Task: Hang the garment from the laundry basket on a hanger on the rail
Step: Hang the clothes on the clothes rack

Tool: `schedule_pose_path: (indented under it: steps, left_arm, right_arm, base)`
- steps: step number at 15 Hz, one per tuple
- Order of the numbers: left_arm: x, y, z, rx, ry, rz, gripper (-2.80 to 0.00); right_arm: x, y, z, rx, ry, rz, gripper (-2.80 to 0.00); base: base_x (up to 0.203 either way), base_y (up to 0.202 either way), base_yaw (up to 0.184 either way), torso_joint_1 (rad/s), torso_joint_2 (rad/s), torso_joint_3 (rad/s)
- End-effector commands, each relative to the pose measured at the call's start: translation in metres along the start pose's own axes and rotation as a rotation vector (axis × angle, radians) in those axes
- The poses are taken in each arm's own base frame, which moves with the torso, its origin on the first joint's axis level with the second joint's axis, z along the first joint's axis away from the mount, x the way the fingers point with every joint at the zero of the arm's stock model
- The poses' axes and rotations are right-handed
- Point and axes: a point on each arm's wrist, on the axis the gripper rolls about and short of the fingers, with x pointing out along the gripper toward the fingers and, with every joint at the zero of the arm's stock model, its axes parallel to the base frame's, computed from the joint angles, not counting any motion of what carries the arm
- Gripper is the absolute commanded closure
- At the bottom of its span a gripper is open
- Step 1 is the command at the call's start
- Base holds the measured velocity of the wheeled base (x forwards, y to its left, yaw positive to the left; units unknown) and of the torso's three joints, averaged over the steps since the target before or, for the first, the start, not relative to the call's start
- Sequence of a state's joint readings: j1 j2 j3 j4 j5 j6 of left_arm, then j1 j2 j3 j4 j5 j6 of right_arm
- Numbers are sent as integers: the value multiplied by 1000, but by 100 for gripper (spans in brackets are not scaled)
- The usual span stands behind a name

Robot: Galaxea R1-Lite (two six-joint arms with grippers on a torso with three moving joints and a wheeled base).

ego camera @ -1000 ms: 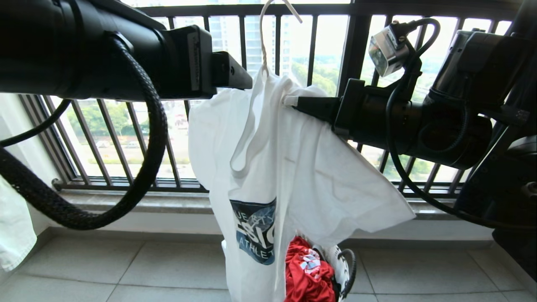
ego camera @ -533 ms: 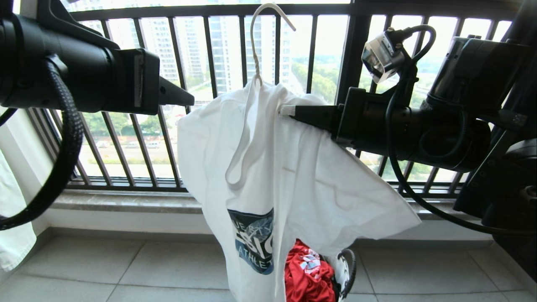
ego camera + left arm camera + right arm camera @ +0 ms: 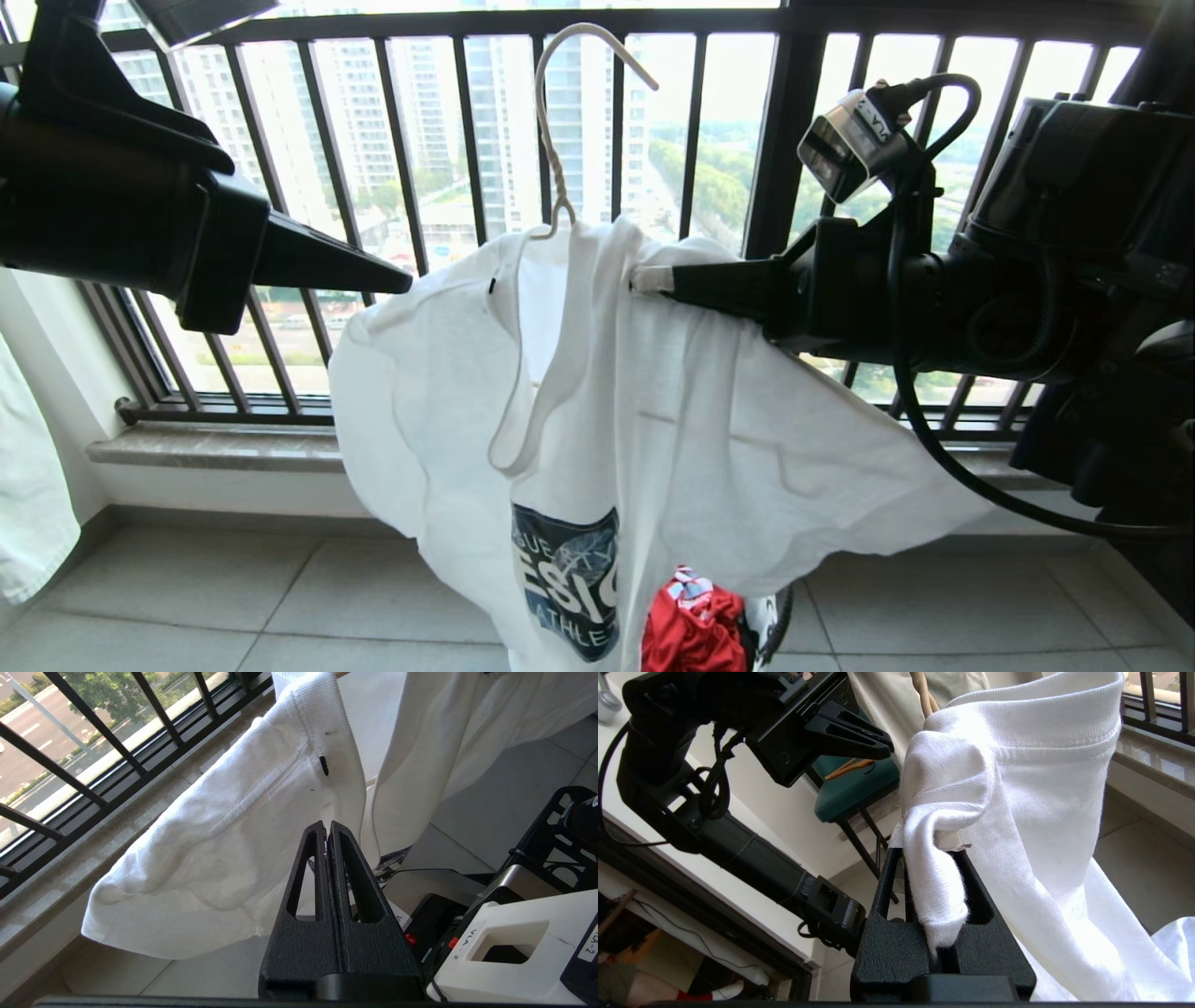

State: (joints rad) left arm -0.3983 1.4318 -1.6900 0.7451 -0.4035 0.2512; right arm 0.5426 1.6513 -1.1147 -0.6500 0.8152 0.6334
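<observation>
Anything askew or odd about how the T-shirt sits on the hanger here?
Yes. The T-shirt hangs lopsided on the wire hanger: its collar is bunched and clamped in the right gripper, one sleeve flaring sideways. The shut left gripper holds nothing.

free: gap left of T-shirt (image 3: 653,420) | blocked: railing (image 3: 784,140) behind

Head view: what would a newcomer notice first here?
A white T-shirt with a dark blue chest graphic hangs mid-frame on a thin wire hanger, before the black railing. The right gripper pinches its collar; the left gripper, shut and empty, points at the other shoulder.
</observation>
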Motion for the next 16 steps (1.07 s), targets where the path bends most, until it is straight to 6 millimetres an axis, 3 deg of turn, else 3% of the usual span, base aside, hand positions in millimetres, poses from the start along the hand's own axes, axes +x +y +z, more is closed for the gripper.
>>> schedule_pose_path:
  steps: [1,6,10,16]
  left_arm:
    - [15,5,-4,6,35,-49,-280]
    - [19,13,-5,61,44,-29,-280]
    - [1,27,-6,72,25,64,-280]
    - [-10,46,-19,179,87,147,-280]
  right_arm:
    - [-2,-1,-1,4,18,22,0]
    - [-3,0,0,4,19,24,0]
    - [-3,-1,0,5,18,23,0]
    - [-3,-1,0,7,21,26,0]
  base:
    - [0,0,0,0,0,0]
    - [0,0,0,0,0,0]
    - [0,0,0,0,0,0]
    - [0,0,0,0,0,0]
